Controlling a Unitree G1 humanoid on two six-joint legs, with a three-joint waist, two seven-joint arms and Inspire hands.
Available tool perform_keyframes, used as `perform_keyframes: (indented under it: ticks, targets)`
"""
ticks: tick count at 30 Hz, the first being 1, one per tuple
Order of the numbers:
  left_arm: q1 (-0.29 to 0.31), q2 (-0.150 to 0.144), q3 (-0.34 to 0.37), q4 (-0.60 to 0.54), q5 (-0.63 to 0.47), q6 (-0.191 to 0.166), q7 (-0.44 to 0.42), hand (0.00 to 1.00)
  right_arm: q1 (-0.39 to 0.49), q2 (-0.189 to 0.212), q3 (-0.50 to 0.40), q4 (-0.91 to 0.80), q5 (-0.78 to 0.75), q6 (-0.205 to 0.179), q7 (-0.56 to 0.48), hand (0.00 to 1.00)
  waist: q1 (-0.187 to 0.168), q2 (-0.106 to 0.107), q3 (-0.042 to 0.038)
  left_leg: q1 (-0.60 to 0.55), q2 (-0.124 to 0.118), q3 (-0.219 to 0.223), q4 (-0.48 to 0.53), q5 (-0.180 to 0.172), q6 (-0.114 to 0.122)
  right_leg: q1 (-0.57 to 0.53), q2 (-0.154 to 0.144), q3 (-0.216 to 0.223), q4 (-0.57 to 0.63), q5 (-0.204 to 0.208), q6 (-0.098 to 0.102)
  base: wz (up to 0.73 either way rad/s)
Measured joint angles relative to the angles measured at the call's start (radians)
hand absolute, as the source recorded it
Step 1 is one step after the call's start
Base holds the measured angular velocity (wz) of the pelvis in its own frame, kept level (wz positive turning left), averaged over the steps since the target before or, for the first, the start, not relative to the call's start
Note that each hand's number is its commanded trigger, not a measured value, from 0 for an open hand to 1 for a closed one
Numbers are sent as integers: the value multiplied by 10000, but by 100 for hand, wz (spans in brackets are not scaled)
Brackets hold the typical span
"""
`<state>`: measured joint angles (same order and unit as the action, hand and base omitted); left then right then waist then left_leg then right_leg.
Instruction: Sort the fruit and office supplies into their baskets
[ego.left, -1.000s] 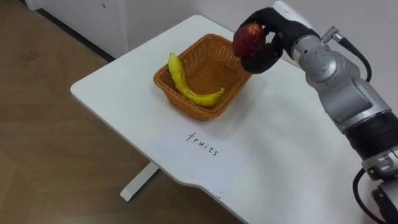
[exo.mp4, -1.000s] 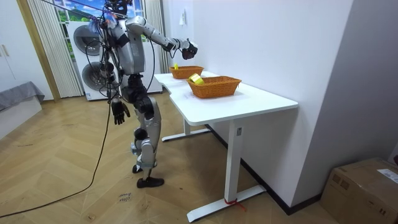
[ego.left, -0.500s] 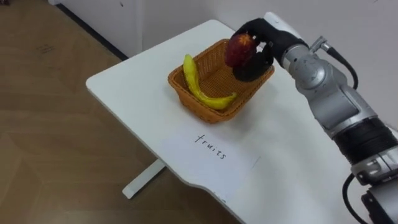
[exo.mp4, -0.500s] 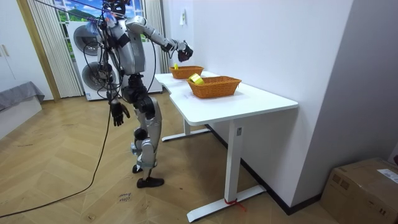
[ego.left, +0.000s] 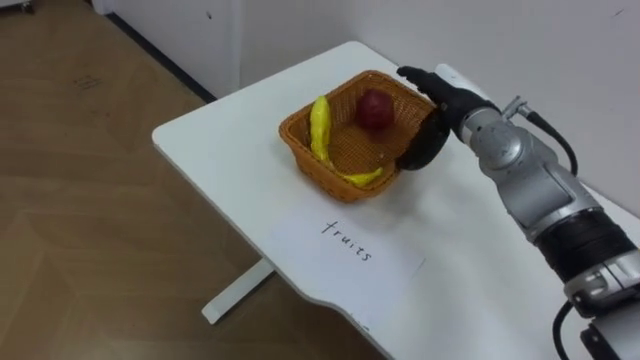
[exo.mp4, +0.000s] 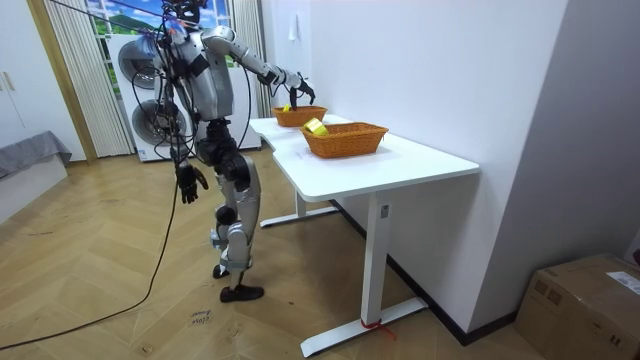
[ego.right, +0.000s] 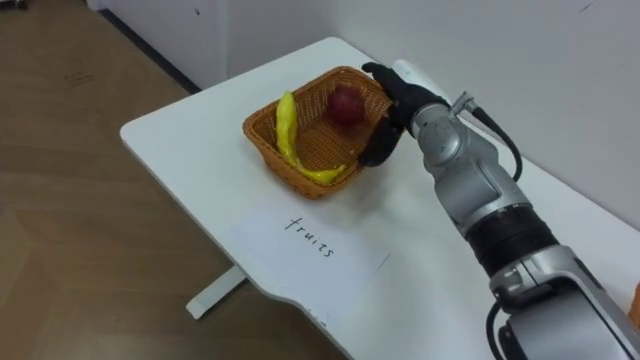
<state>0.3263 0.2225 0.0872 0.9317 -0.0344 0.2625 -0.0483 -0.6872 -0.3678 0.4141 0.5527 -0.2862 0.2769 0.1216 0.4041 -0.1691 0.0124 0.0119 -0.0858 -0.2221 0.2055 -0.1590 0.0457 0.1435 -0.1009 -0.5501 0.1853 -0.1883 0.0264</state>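
- One red apple (ego.left: 375, 108) lies inside the brown woven basket (ego.left: 300, 152), near the basket's far right corner.
- One yellow banana (ego.left: 320, 128) lies in the same basket. It leans along the left wall, and its end curls across the near side.
- Your robot's right hand (ego.left: 440, 110) is open and holds nothing. Its straight fingers (ego.left: 412, 75) reach over the far right rim of the basket, just beside the apple, and its thumb (ego.left: 415, 155) hangs down outside the right wall.
- You can see a sheet of paper (ego.left: 350, 245) with one written word lying flat on the white surface (ego.left: 210, 135), just in front of the basket.
- In the room view, a second basket (exo.mp4: 345, 140) stands on the same surface, nearer the camera. Something yellow (exo.mp4: 315, 126) lies in it, but it is too small to name.
- Your robot stands at the long side of the surface, with its right arm stretched out over the far basket.
- Its left hand (exo.mp4: 187, 180) hangs low by its side, well apart from the surface. It is open.
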Motion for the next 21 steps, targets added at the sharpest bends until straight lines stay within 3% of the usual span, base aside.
perform_keyframes:
  ticks: [7, 10, 11, 15, 21]
  targets:
    - [4, 0, -2, -5, 11, -5, -117, 0, -1, -1, -22, 19, 0, -20, -3, 0, 5, 52, 29, 4, -4, -5, 2, -2, 4, 19, 1, 3, -1, 0, 0, 0]
    - [14, -1, -9, -6, 12, -7, -139, 0, 0, -2, -47, 19, 37, -46, -3, 0, -38, 147, 42, 29, -5, -7, 5, -2, 4, 44, 1, 15, -1, 0, 1, 0]
    - [14, -1, -12, -6, 13, -16, -207, 0, 0, -2, -47, 17, 36, -63, -3, 0, -61, 229, 83, 96, -6, -6, 4, -5, 8, 105, -2, 12, -1, 0, 1, 0]
    - [44, -1, -11, -10, 63, -35, -397, 0, 13, -2, -46, 19, 6, -170, 24, 0, -124, 459, 35, 129, -31, -6, 2, -13, 22, 140, -25, 22, 1, -19, 32, 0]
    - [155, 0, -14, -320, 64, -64, -504, 0, 14, -3, -44, 19, 6, -172, 23, 0, -155, 457, -15, 163, -35, 6, 3, -4, 31, 162, -27, 24, 4, -23, 39, 0]
